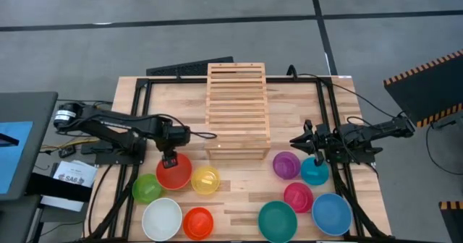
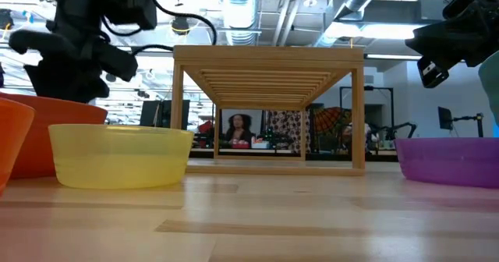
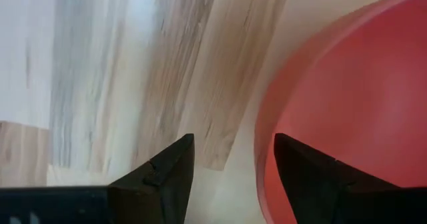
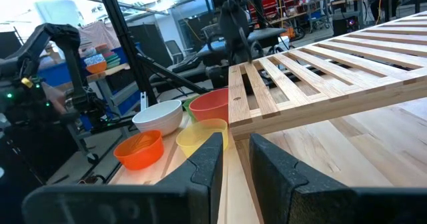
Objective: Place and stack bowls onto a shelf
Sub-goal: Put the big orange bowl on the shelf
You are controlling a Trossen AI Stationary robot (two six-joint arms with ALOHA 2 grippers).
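Observation:
My left gripper (image 1: 171,158) is open and points down over the far rim of the red bowl (image 1: 173,173). In the left wrist view one finger (image 3: 167,174) stands outside the rim and the other (image 3: 307,177) over the red inside. The yellow bowl (image 1: 205,180), green bowl (image 1: 147,189), white bowl (image 1: 161,219) and orange bowl (image 1: 197,223) stand on the table nearby. My right gripper (image 1: 298,141) hovers by the shelf's (image 1: 238,111) right near corner, its fingers a narrow gap apart (image 4: 235,151), holding nothing. My left gripper comes from above with its open fingers on either side of the red bowl's far rim (image 3: 261,144), one inside and one outside. The bowl rests on the table. Whether the fingers touch the rim, I cannot tell.
On the table's right near part sit the purple bowl (image 1: 286,165), a small teal bowl (image 1: 314,172), the magenta bowl (image 1: 298,197), a large teal bowl (image 1: 278,221) and the blue bowl (image 1: 332,213). A black frame (image 1: 137,113) borders the table. Bare boards lie between the two bowl groups.

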